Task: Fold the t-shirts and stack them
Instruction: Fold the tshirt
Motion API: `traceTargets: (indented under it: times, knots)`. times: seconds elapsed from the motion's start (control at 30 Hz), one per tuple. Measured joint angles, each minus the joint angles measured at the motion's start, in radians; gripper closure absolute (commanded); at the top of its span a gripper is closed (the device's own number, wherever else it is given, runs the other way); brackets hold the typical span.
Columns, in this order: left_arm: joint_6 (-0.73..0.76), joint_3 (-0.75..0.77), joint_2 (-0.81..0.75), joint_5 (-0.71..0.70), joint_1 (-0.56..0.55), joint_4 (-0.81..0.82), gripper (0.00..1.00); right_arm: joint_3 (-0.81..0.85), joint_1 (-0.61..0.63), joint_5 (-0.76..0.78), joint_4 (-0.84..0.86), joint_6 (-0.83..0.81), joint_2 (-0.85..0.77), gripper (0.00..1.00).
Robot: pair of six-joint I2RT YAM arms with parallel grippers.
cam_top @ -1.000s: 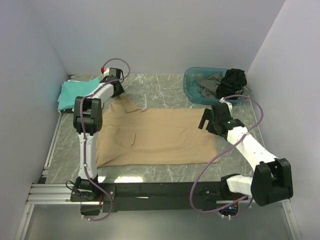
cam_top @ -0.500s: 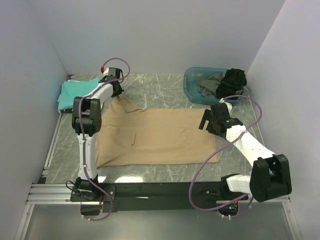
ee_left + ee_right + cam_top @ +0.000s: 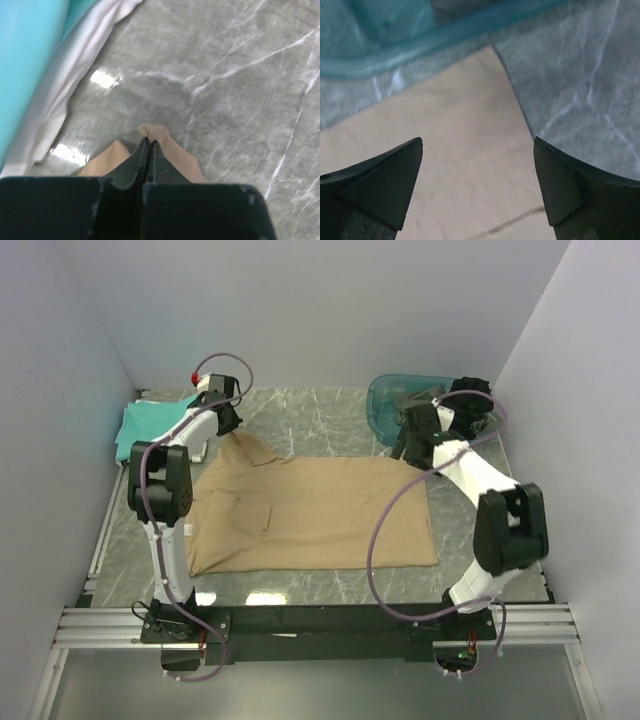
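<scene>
Corner of tan t-shirt [image 3: 320, 510] at far right lies just ahead of my open right claw [image 3: 477, 142], while my left claw [image 3: 149, 146] pinches its far-left corner, long axis left-right.

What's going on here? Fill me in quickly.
A large tan cloth t-shirt lies spread flat on the grey marble table. The left end effector is shut on the shirt's far left corner, pinching a bit of cloth. The right end effector hangs open above the far right corner, beside the translucent teal plastic basket, gripping nothing. A teal t-shirt lies at the table's far left. No fold is made yet.
</scene>
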Motion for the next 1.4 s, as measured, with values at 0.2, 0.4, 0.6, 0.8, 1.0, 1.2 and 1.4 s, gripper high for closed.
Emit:
traceTargets:
  times: [0.2, 0.4, 0.6, 0.8, 1.0, 1.2, 1.4]
  knots:
    - [-0.037, -0.161, -0.122, -0.016, -0.004, 0.0, 1.0, 0.209, 0.014, 0.114, -0.052, 0.025, 0.243, 0.04]
    - [-0.063, -0.322, -0.276, -0.01, -0.004, 0.018, 1.0, 0.345, 0.069, 0.224, -0.13, 0.051, 0.386, 0.04]
    - [-0.083, -0.407, -0.365, 0.008, -0.007, 0.04, 1.0, 0.447, 0.106, 0.289, -0.213, 0.08, 0.499, 0.04]
    - [-0.087, -0.468, -0.412, 0.016, -0.01, 0.048, 1.0, 0.505, 0.116, 0.341, -0.29, 0.117, 0.549, 0.04]
    - [-0.087, -0.489, -0.451, 0.018, -0.012, 0.05, 1.0, 0.506, 0.117, 0.377, -0.352, 0.146, 0.55, 0.05]
    - [-0.087, -0.49, -0.466, 0.015, -0.013, 0.056, 0.99, 0.499, 0.116, 0.393, -0.378, 0.148, 0.55, 0.11]
    - [-0.088, -0.503, -0.477, 0.016, -0.013, 0.06, 1.0, 0.492, 0.116, 0.367, -0.378, 0.145, 0.55, 0.14]
